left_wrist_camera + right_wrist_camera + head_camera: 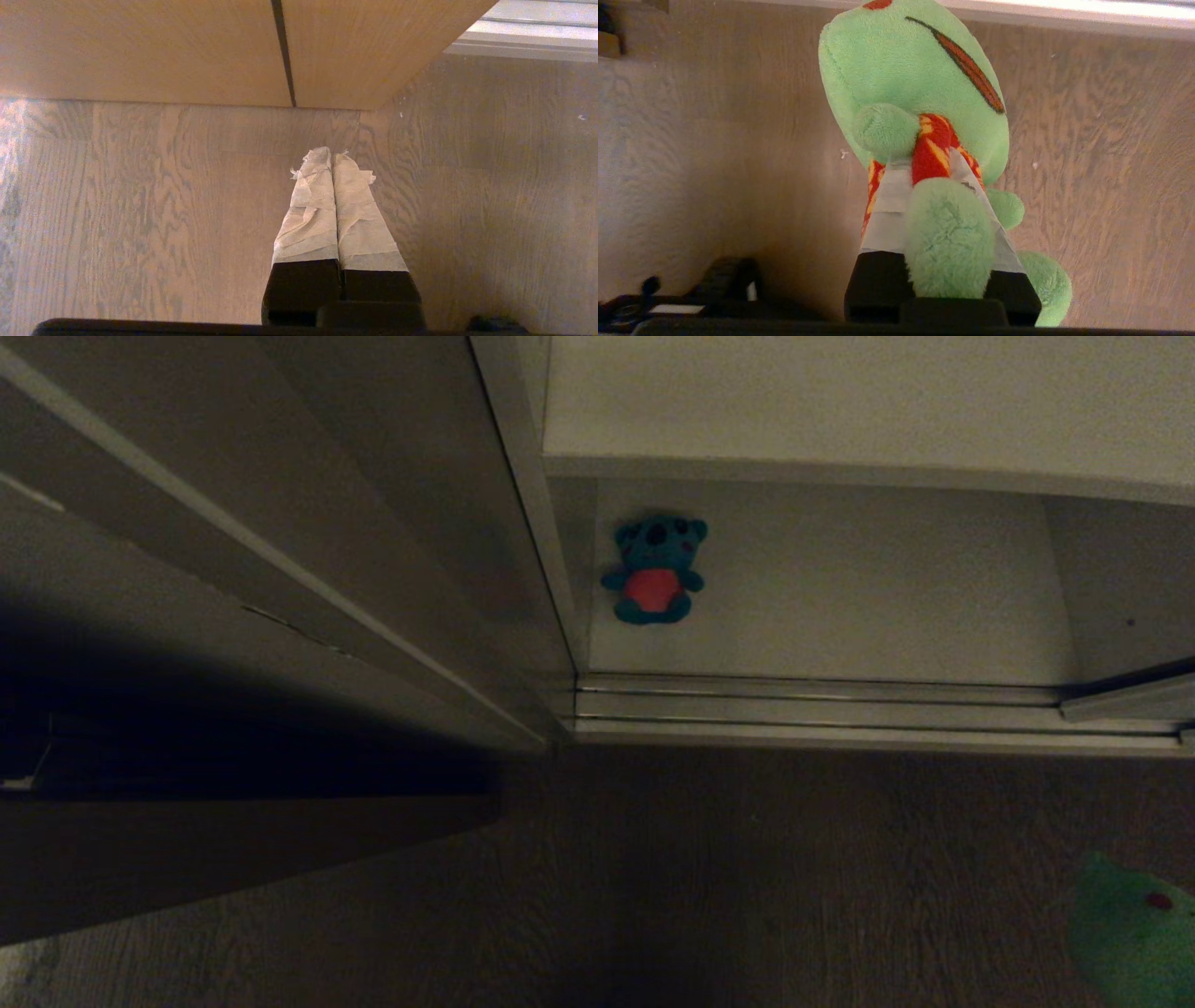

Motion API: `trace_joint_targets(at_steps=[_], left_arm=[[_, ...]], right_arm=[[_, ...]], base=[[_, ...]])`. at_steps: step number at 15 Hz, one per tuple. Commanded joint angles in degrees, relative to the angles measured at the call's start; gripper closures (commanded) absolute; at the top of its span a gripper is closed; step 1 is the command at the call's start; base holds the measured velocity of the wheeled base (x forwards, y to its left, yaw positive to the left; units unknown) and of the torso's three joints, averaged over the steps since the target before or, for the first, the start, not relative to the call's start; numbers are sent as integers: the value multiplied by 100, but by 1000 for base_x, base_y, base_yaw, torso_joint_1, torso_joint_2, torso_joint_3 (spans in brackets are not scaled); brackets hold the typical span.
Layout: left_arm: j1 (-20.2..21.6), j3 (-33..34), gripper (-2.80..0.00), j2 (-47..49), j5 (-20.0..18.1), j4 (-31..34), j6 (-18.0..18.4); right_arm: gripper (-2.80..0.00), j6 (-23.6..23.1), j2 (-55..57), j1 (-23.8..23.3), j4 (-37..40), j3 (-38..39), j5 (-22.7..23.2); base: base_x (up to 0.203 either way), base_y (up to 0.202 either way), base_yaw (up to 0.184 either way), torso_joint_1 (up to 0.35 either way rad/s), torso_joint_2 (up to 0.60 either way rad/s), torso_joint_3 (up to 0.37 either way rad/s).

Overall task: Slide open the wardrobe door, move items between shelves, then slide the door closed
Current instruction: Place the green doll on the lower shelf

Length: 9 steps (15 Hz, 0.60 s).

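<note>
Your right gripper (931, 182) has its taped fingers (887, 210) pinching the green frog (910, 70) by its red-trimmed body, head pointing away from the wrist, over the wooden floor (1111, 163). In the head view the frog (1134, 933) shows only as a green blur at the 4 o'clock corner, low over the floor and well apart from the wardrobe.

Your left gripper (332, 161) hangs idle over the floor, its taped fingers (310, 205) pressed together on nothing, with brown wooden panels (187, 46) ahead of it.

The sliding wardrobe door (308, 523) stands pushed aside at 3 o'clock, so the opening is clear. Inside, the teal-blue bear (655, 569) lies on the lowest shelf (840, 597), close to the left side wall, near 12 o'clock. A higher shelf (840, 401) juts out above it.

The step in hand looks like carrying the frog to a shelf. The next move likely calls for lifting it over the floor track (840, 709) at the threshold and under or onto the upper shelf edge, setting it down clear of the bear.
</note>
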Motion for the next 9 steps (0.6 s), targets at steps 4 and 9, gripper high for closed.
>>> trace_joint_targets(at_steps=[4, 9], left_arm=[[-2, 1, 0, -3, 0, 2, -2], [-2, 1, 0, -3, 0, 2, -2]], right_arm=[[0, 166, 2616, 314, -764, -695, -61], [0, 217, 5058, 56, -2652, -924, -31]], base=[[0, 0, 0, 0, 0, 0], [0, 0, 0, 0, 0, 0]])
